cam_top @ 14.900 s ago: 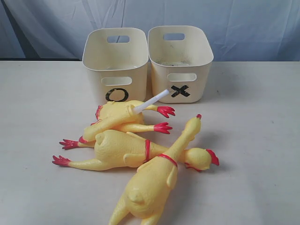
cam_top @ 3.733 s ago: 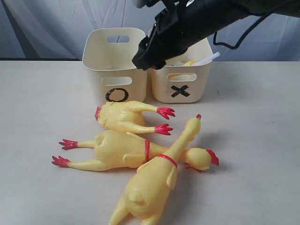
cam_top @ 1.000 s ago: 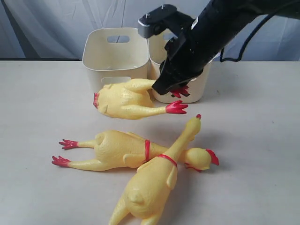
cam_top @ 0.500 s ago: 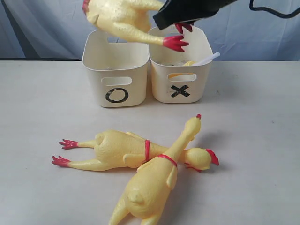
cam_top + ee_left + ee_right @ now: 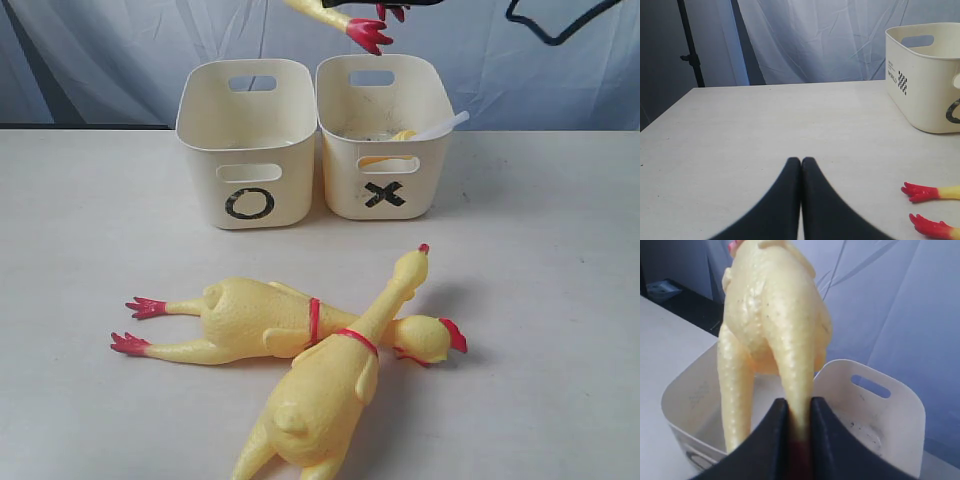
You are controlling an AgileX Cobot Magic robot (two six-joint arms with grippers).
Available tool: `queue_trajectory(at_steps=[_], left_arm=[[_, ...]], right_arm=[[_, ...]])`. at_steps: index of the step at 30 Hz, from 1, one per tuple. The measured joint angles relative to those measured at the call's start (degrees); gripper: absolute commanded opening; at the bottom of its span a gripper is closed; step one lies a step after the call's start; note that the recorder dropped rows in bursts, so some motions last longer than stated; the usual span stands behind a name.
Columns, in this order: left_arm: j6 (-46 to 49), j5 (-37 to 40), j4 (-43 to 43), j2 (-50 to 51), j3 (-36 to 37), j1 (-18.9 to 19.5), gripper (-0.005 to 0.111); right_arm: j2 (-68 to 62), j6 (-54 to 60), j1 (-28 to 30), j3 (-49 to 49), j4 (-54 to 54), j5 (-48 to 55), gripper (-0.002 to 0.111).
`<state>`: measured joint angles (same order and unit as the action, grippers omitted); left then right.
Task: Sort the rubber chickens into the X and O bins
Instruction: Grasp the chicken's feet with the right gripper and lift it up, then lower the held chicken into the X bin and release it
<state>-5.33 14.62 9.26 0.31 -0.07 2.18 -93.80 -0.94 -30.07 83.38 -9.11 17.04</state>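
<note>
On the pale table (image 5: 560, 300) in the exterior view, two long rubber chickens lay crossed, the lower chicken (image 5: 255, 318) beneath the upper chicken (image 5: 325, 390), in front of the O bin (image 5: 245, 150) and the X bin (image 5: 385, 145), which held a white tube (image 5: 440, 125). The lifted chicken (image 5: 365, 33) showed one red foot at the top edge, above the bins.

In the left wrist view, the left gripper (image 5: 801, 162) sat pressed together and empty, well away from the O bin.

In the right wrist view, the right gripper (image 5: 796, 407) pinched one leg of the lifted chicken (image 5: 772, 315) over a cream bin (image 5: 880, 420) whose mark could not be read.

Two chickens (image 5: 262, 322) crossed (third chicken (image 5: 772, 315) aloft).
</note>
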Motion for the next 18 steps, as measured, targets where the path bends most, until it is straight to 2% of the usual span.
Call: queue_trajectory(at_steps=[7,18], left_arm=[[0.0,0.0,0.0,0.0,0.0,0.0,0.000],[0.0,0.0,0.0,0.0,0.0,0.0,0.000]], right_arm=[[-6.4,-5.6,2.1,0.0,-2.7,-6.8,-0.001],[-13.5,-6.5,7.9,0.0,-1.1,-13.2,-0.001]])
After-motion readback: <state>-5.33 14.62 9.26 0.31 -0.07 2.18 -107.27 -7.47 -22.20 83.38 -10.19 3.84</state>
